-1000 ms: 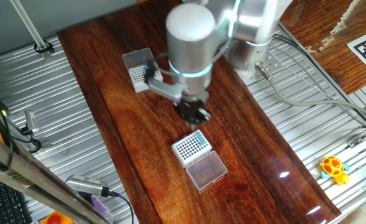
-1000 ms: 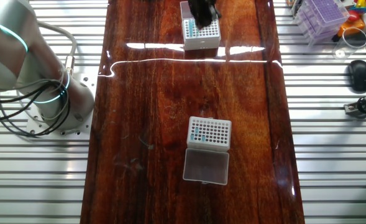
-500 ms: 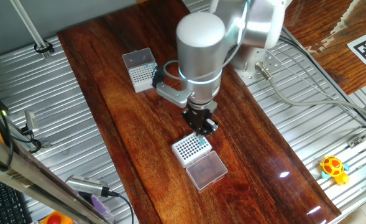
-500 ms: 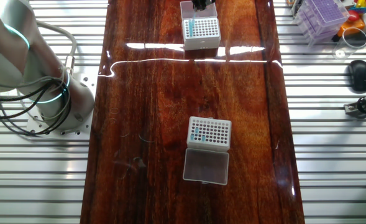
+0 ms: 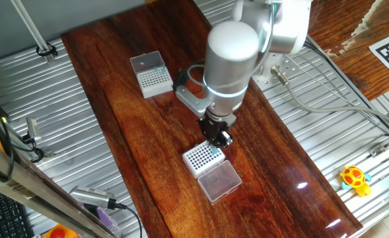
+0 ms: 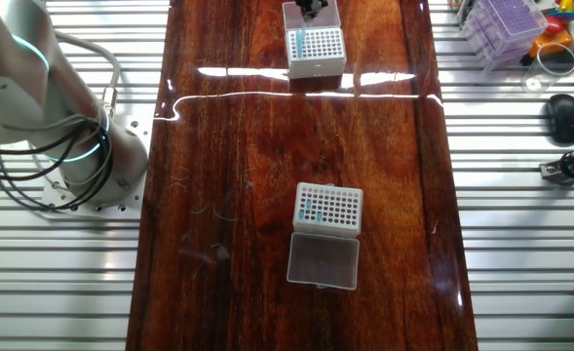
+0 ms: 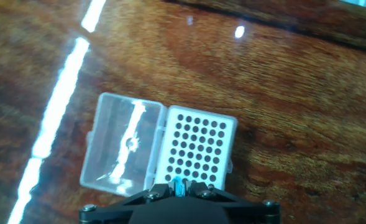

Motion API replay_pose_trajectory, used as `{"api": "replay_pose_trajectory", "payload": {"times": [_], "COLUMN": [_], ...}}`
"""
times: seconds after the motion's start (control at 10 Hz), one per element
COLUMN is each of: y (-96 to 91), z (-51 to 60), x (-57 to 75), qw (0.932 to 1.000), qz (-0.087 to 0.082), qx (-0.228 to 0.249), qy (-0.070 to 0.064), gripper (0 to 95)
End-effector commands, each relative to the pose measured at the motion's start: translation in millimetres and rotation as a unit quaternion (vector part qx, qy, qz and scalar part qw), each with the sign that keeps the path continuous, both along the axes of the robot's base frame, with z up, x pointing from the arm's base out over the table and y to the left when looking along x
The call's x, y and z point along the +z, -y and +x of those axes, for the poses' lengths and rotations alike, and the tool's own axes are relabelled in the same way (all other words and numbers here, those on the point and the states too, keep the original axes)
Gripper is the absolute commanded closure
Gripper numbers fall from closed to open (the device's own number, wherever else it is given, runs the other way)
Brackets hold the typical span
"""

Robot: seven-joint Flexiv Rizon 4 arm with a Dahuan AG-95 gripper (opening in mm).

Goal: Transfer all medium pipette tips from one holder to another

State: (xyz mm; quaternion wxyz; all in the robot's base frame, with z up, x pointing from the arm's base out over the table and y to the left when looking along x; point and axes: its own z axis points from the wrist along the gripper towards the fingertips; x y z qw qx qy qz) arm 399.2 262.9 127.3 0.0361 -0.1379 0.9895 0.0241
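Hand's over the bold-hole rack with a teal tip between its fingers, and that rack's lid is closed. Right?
Not closed. The hand view shows the clear lid swung open and lying beside the rack. The rest holds: the hand is over that rack with a teal tip between its fingers.

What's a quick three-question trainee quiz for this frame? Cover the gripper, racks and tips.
1. True or false: the two-finger gripper, by the small white square rack with bold dark holes, holds a slender teal-blue plastic pipette tip.
2. In the hand view, that rack's clear boxy plastic lid is: A) open, lying beside it; B) closed over it; C) between the fingers.
3. Fill in: the dark reddish wooden table holds ___ white racks.
Key: 1 true; 2 A; 3 two.
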Motion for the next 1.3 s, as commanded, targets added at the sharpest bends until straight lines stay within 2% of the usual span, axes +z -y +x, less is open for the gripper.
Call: {"api": "replay_pose_trajectory", "payload": {"times": [0.1,1.3], "y": [1.8,3.7], "z": [0.0,0.4], "x": [-0.7,-14.5], "qw": [0.9999,0.9998], "qz": [0.004,0.003], "qx": [0.015,0.017], "qy": [0.001,0.008], "gripper": [95.0,95.0]}}
